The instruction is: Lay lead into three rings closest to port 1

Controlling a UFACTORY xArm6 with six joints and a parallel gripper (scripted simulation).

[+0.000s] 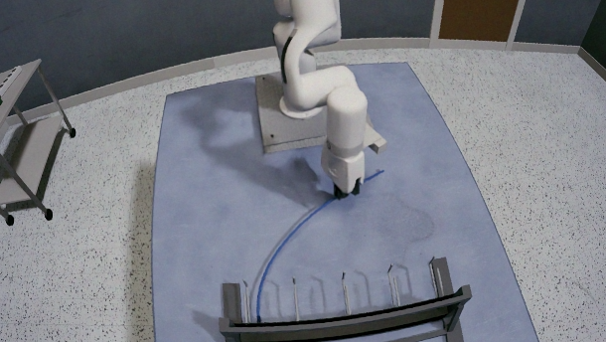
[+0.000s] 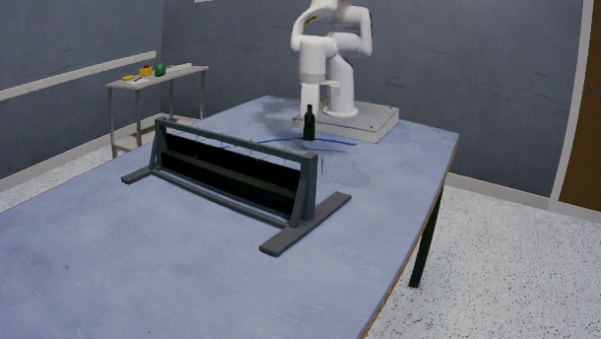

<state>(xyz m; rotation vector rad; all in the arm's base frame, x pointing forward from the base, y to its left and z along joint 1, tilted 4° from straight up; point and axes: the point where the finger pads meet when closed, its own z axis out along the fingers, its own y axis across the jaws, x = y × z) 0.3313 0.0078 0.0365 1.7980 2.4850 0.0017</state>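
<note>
a: claw state?

b: clamped on the blue lead (image 1: 283, 239), fingers nearly together with the thin cable pinched between them. gripper (image 1: 346, 193) pointing straight down, close above the blue table top (image 1: 209, 209), just in front of the grey base plate (image 1: 270, 141) under the white arm (image 1: 318, 85).

a: and the lead's run?

b: plugged in at the near left end of the rack (image 1: 348, 325) in the top view, beside the left post. from there curving up and to the right across the table to the fingers. short free tail (image 1: 373, 176) sticking out past the fingers toward the upper right, lying low over the table.

a: inside any ring?

b: hard to tell from above. rising next to the leftmost steel ring (image 1: 245, 298), but in or beside, cannot say. other rings (image 1: 345, 293) along the rack standing bare, each with its own shadow on the table.

a: rack upright?

b: upright in the exterior view, both flat feet (image 2: 305, 222) down on the table, dark panel between the posts. lead visible there only as a thin blue line (image 2: 276, 140) behind the top rail, running to the black fingers (image 2: 308, 129).

a: anything else around?

b: grey cart (image 1: 37, 67) on wheels off the table's left side in the top view. in the exterior view, side table (image 2: 163, 76) by the wall with small yellow, red and green items on top. brown door (image 1: 477, 20) in the back wall.
</note>
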